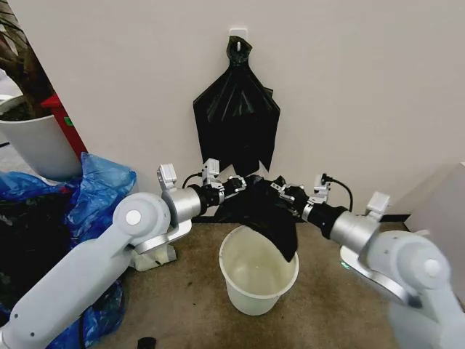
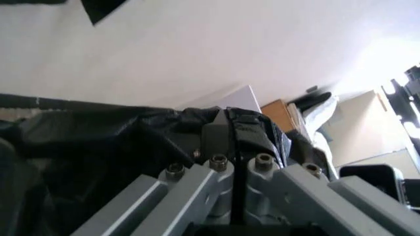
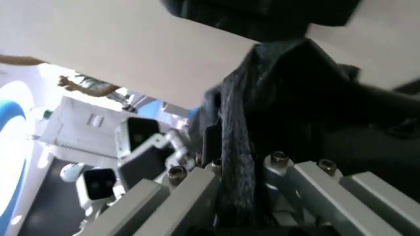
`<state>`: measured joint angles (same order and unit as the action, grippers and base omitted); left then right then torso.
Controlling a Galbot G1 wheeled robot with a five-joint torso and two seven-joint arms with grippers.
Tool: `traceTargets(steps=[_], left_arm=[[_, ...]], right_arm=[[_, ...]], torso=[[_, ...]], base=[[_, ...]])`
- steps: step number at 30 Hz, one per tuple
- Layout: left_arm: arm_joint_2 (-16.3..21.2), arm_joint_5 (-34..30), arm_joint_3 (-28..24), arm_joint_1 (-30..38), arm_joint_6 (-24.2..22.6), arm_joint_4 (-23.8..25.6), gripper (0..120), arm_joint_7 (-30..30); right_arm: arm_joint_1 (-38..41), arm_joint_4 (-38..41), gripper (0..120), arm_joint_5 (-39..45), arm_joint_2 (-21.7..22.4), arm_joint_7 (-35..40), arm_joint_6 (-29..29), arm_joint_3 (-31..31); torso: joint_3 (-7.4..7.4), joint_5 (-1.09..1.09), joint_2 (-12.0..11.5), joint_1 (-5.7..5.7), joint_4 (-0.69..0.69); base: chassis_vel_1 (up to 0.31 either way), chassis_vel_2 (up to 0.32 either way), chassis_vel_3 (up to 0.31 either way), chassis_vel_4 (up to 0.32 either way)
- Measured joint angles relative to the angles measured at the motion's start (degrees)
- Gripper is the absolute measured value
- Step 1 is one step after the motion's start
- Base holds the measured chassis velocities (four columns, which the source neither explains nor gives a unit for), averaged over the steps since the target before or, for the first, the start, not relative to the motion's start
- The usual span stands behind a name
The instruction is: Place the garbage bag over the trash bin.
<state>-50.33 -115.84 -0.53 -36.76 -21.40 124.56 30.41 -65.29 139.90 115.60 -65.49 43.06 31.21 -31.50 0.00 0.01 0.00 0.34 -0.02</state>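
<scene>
You've got the bag (image 1: pixel 265 211) bunched up between both hands, hanging just above the far rim of the bin (image 1: pixel 258 273) on the floor. One corner droops inside the bucket, the rest sits off toward the wall.

Left hand (image 1: pixel 242 183) is pinched shut on a fold of it, and the right hand (image 1: pixel 278 189) is clamped on another fold, plastic squeezed between the fingers (image 3: pixel 217 142).

Risk as I see it: both grips are close together, so the mouth probably won't spread wide enough to clear the rim. Thin glossy plastic could also slip or tear if you pull apart hard.
</scene>
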Motion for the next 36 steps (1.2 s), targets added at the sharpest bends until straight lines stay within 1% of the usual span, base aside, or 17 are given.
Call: traceTargets(steps=[3, 5, 8, 11, 13, 17, 19, 23, 26, 27, 30, 33, 36], left_arm=[[-0.2, -0.1, 0.0, -1.2, 0.7, 1.0, 0, 0.8], [-0.2, 0.1, 0.0, -1.8, 0.7, 1.0, 0, 0.8], [-0.8, 2.1, 0.0, -4.2, 0.7, -0.5, 0, 0.3], [-2.1, 3.1, 0.3, -7.0, 0.7, -2.6, 0, 0.0], [-2.5, 3.1, 0.3, -7.6, 0.8, -2.8, 0, 0.1], [-4.7, 4.9, 0.5, -11.4, 1.3, -3.5, 0, 0.7], [-5.0, 5.2, 0.5, -11.8, 1.4, -3.6, 0, 0.8], [-6.6, 6.9, 0.5, -13.5, 2.0, -4.4, 0, 2.4], [-7.4, 8.2, 0.5, -14.6, 2.0, -6.2, 0, 3.1], [-7.4, 8.2, 0.5, -14.6, 2.0, -6.2, 0, 3.1], [-8.8, 10.0, 0.4, -16.3, 2.1, -8.6, 0, 3.6], [-11.2, 11.9, 0.1, -17.6, 2.5, -10.7, 0, 4.7], [-11.7, 12.5, 0.0, -17.9, 2.7, -11.2, 0, 5.0]], right_arm=[[-2.3, 2.3, 0, 0.9, -0.2, 2.7, -0.5, -0.7], [-2.9, 2.4, 0, 0.8, -0.4, 2.7, -0.5, -0.7], [-4.6, 1.0, 0, -2.4, -1.7, 0.9, -0.6, 0.1], [-5.2, -1.0, 0, -4.1, -2.9, -0.8, -0.5, 0.9], [-5.3, -1.2, 0, -4.4, -3.1, -0.9, -0.5, 1.0], [-5.4, -2.3, 0, -4.8, -3.8, -1.2, -0.6, 1.8], [-5.5, -2.6, 0, -4.8, -4.0, -1.2, -0.7, 1.9], [-6.8, -6.3, 0, -6.3, -5.5, -2.6, -0.5, 2.8], [-7.7, -9.4, 0, -7.9, -6.5, -4.4, -0.2, 3.0], [-7.7, -9.4, 0, -7.9, -6.5, -4.4, -0.2, 3.0], [-8.7, -12.5, 0, -9.6, -7.6, -6.2, 0.1, 3.1], [-10.1, -15.4, 0, -12.4, -8.0, -8.4, 0.2, 3.3], [-10.5, -15.9, 0, -13.0, -8.1, -8.9, 0.2, 3.3]], torso=[[-0.01, -0.01, 0.0, 0.00, 0.00], [0.00, -0.01, 0.0, 0.00, -0.01], [0.00, -0.01, 0.0, 0.00, 0.00], [0.00, -0.01, 0.0, 0.00, 0.01], [0.00, -0.01, 0.0, 0.00, 0.02], [0.00, -0.01, 0.0, 0.00, 0.01], [0.00, -0.01, 0.0, 0.00, 0.01], [0.00, -0.01, 0.0, 0.00, 0.00], [0.00, -0.01, 0.0, 0.00, 0.00], [0.00, -0.01, 0.0, 0.00, 0.00], [0.00, -0.01, 0.0, 0.00, 0.01], [0.00, -0.01, 0.0, 0.00, 0.00], [0.00, -0.01, 0.0, 0.00, 0.00]], base=[[0.000, 0.000, 0.000, 0.000], [0.000, 0.000, 0.000, 0.000], [0.000, 0.000, 0.000, 0.000], [0.000, 0.000, 0.000, 0.000], [0.000, 0.000, 0.000, 0.000], [0.000, 0.000, 0.000, 0.000], [0.000, 0.000, 0.000, 0.000], [0.000, 0.000, 0.000, 0.000], [0.000, 0.000, 0.000, 0.000], [0.000, 0.000, 0.000, 0.000], [0.000, 0.000, 0.000, 0.000], [0.000, 0.000, 0.000, 0.000], [0.000, 0.000, 0.000, 0.000]])
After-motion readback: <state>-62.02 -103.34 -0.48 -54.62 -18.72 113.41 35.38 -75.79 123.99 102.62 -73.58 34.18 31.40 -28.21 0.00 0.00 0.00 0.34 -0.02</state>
